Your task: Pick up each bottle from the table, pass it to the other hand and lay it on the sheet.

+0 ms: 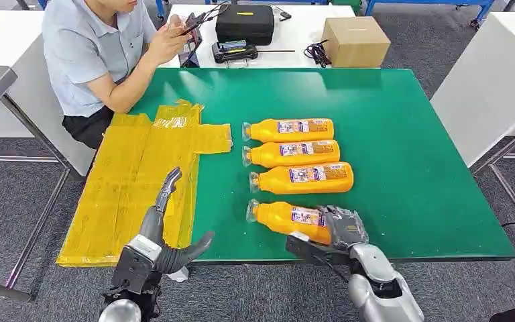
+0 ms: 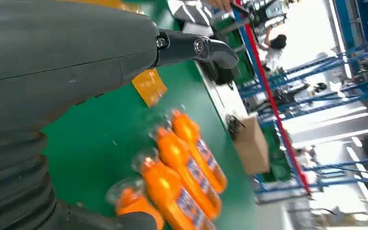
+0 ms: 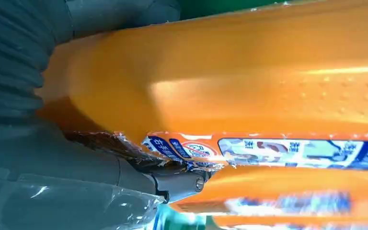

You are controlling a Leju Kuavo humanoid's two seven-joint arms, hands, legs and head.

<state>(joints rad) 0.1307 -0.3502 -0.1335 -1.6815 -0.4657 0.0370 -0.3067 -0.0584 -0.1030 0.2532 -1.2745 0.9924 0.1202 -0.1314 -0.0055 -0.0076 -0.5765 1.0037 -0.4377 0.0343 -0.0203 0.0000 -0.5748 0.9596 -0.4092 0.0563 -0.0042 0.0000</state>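
Nearest bottle (image 1: 288, 219) lying crosswise, cap toward sheet (image 1: 134, 181), gripped by right robot hand (image 1: 338, 231), left robot hand (image 1: 167, 228) spread empty.

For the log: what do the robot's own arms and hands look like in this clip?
Both arms are silver, smooth, rounded metal shells. The left hand has a dark grey, boxy base and slim dark fingers with paler grey segments. The right hand is dark with a glossy, clear plastic wrap. The wrist views show grey ribbed covers behind thick grey thumbs.

Two silver-shelled arms ended in dark grey, many-fingered plastic hands — the left hand (image 1: 164, 231) and right hand (image 1: 338, 231) — with grey ribbed wrist covers and small silver screws.
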